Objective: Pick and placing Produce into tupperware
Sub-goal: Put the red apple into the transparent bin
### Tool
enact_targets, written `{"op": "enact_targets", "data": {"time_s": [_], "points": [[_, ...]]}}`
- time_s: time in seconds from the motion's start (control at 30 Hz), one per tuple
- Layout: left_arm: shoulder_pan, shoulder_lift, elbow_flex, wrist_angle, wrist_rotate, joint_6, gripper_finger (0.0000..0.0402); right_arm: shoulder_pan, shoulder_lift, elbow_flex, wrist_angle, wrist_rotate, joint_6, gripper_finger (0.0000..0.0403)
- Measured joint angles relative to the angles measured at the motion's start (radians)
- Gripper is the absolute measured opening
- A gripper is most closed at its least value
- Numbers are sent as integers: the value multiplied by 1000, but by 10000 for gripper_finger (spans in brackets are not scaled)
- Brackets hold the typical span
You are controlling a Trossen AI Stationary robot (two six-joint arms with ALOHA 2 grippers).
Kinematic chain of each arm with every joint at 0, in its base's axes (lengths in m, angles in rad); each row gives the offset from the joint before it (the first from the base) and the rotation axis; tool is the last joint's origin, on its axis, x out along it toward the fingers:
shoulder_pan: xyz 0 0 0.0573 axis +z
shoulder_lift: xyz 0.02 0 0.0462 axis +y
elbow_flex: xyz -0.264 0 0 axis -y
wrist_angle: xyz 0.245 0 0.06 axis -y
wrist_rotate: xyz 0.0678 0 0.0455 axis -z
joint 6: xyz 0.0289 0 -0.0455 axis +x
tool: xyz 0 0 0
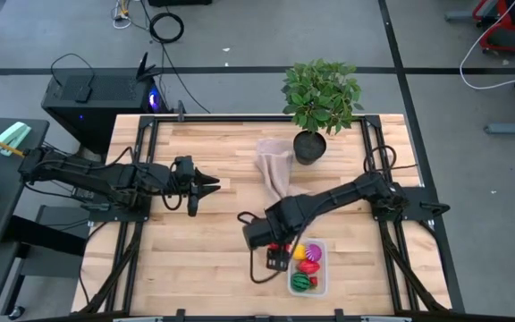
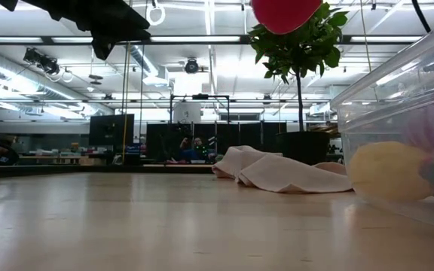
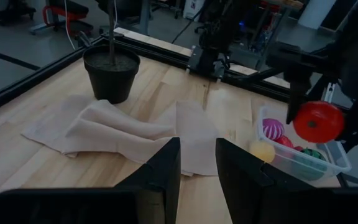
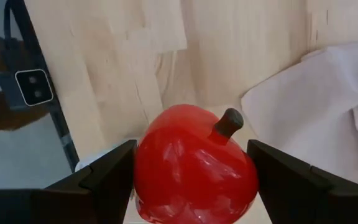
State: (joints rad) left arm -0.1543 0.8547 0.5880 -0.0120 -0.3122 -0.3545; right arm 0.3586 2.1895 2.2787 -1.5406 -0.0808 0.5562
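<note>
step: carry-and-place, red apple-shaped piece on its way to the tupperware
right gripper (image 4: 191, 171): jaws clenched on the red apple (image 4: 194, 165), one finger on each side, stem pointing away from the wrist
apple position: between the jaws, lifted clear of the table (image 1: 204, 241); in the left wrist view it hangs just above the near end of the tupperware (image 3: 328, 163)
tupperware contents: purple-magenta piece (image 3: 272, 129), yellow piece (image 3: 263, 150), a striped green one (image 1: 303, 282), another red one; all below and just beyond the jaws
next move, my guess: shift slightly further over the open tub, lower, then release; free room looks tight, so the apple will probably sit on top of the others
risk: dropping from this height could bounce it off the rim
left gripper (image 3: 197, 165): parked well apart over bare table, jaws narrowly parted, nothing in them
cloth (image 3: 123, 130): beyond the tub, by the plant pot (image 3: 111, 73), not in the way
</note>
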Motion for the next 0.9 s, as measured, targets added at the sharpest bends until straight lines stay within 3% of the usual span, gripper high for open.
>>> {"op": "enact_targets", "data": {"time_s": [0.53,0.7,0.9], "points": [[-1,0,0,62,16,-120,107,194,0,-1,-31,71,347,293],[-9,0,0,115,31,-191,107,269,-2,-26,-30,127,575,293],[-54,0,0,130,38,-242,107,320,-2,-134,-31,155,999,293]]}}
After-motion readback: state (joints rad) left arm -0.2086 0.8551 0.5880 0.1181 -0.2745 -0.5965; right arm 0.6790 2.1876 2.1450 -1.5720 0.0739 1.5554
